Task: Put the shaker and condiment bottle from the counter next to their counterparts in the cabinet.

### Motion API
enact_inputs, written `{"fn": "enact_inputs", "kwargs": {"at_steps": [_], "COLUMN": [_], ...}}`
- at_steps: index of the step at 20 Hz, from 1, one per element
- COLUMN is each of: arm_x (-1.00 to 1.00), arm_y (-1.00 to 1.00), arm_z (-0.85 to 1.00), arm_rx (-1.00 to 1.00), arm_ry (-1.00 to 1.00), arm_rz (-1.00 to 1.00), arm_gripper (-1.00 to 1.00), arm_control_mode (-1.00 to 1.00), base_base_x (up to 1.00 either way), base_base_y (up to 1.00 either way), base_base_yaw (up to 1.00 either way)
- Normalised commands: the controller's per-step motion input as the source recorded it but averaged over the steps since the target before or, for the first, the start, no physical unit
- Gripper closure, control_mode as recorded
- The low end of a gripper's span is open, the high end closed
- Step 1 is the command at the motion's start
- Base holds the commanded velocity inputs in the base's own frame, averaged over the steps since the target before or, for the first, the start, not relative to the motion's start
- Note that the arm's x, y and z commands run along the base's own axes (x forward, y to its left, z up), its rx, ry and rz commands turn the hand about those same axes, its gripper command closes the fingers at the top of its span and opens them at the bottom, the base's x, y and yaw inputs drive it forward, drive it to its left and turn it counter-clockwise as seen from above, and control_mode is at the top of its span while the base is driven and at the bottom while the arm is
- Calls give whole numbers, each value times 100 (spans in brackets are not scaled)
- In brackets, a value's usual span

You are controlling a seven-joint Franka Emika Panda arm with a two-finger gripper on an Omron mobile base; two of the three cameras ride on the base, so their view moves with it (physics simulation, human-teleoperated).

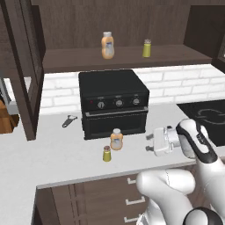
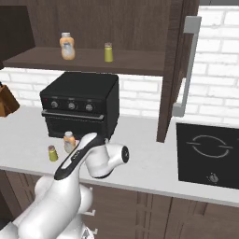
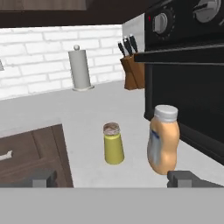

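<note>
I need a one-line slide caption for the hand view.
Open hand facing the shaker and condiment bottle on the counter, beside the toaster oven.

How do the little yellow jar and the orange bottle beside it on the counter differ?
The shaker is shorter and slimmer than the condiment bottle. The shaker is a plain yellow-olive tapered cylinder, slightly wider at the base; the condiment bottle is orange-tan, rounded, with a pale label. The shaker's cap looks greyish and speckled, the condiment bottle's whitish and smooth. The condiment bottle stands nearer the black toaster oven. Both stand upright on the counter, apart from each other.
</note>
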Motion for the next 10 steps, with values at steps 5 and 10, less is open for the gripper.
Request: {"fn": "enact_inputs", "kwargs": {"at_steps": [5,10], "arm_x": [23,0], "arm_y": [31,8], "arm_z": [-49,-20], "arm_rx": [7,5], "arm_ry": [0,2], "arm_rz": [-3,0], "arm_gripper": [-100,-100], "arm_control_mode": [-100,-100], "base_base_x": [0,0], "base_base_y": [0,0], "base_base_yaw": [0,0]}}
